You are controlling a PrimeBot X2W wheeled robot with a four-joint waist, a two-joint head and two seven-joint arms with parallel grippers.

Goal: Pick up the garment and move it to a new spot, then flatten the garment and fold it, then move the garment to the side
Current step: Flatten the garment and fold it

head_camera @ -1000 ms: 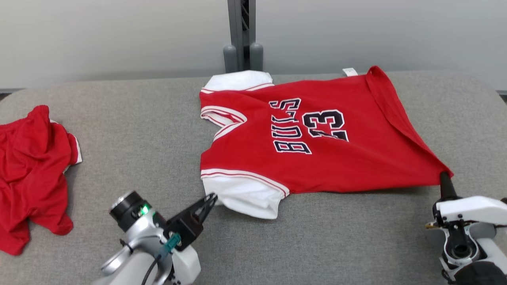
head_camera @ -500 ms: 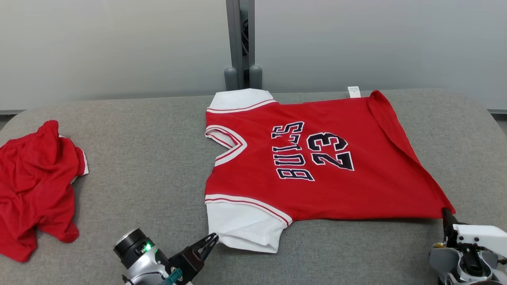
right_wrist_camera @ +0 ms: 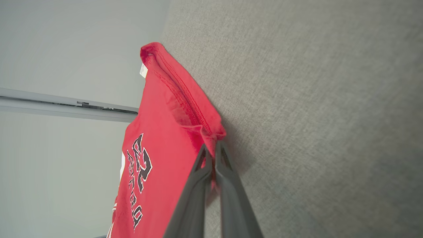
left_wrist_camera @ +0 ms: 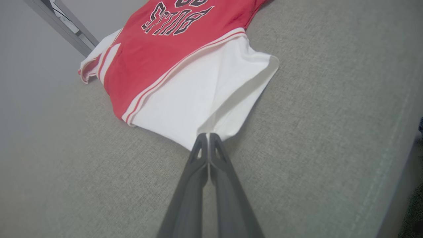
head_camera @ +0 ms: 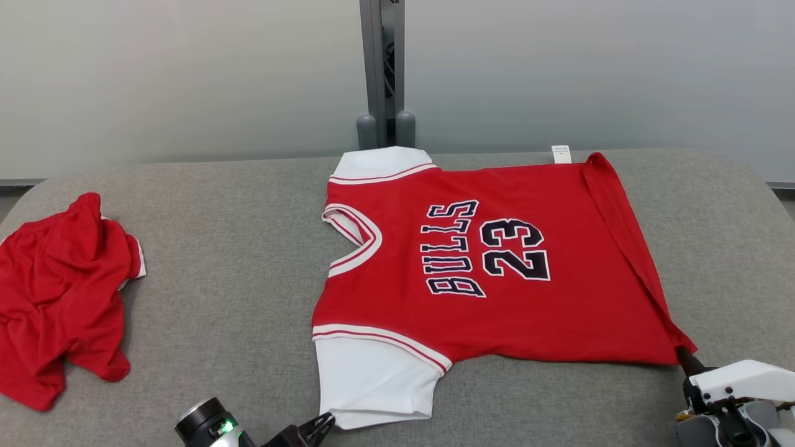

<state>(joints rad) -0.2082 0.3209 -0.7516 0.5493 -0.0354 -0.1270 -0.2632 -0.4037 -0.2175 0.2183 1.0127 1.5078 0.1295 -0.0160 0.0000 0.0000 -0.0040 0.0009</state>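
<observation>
Left pincer [head_camera: 327, 422], at the bottom edge of the head view, is clamped shut on the near corner of the white sleeve [head_camera: 372, 379]. Right pincer [head_camera: 683, 355], at the lower right, is clamped shut on the near hem corner of the red Bulls 23 jersey [head_camera: 497, 267]. In its wrist view, red cloth is bunched between its dark fingers.

The jersey lies print side up on the grey padded table [head_camera: 236, 248], collar towards my left and hem towards my right. Its far edge sits close to the grey post [head_camera: 382, 68].

The head camera has tilted over the last second, so I discount the shift of the whole picture. What has truly changed is the cloth. The near sleeve, which was slightly creased a second ago, is now drawn out flat and long towards me. The creases that ran through the lettering are gone. A turned-over strip remains along the hem, and it looks narrower than before, though the angle makes that hard to judge.

I read this as the flattening step nearly done, with folding not yet begun.

A second red garment [head_camera: 59, 298] lies crumpled at the far left, well apart.
</observation>
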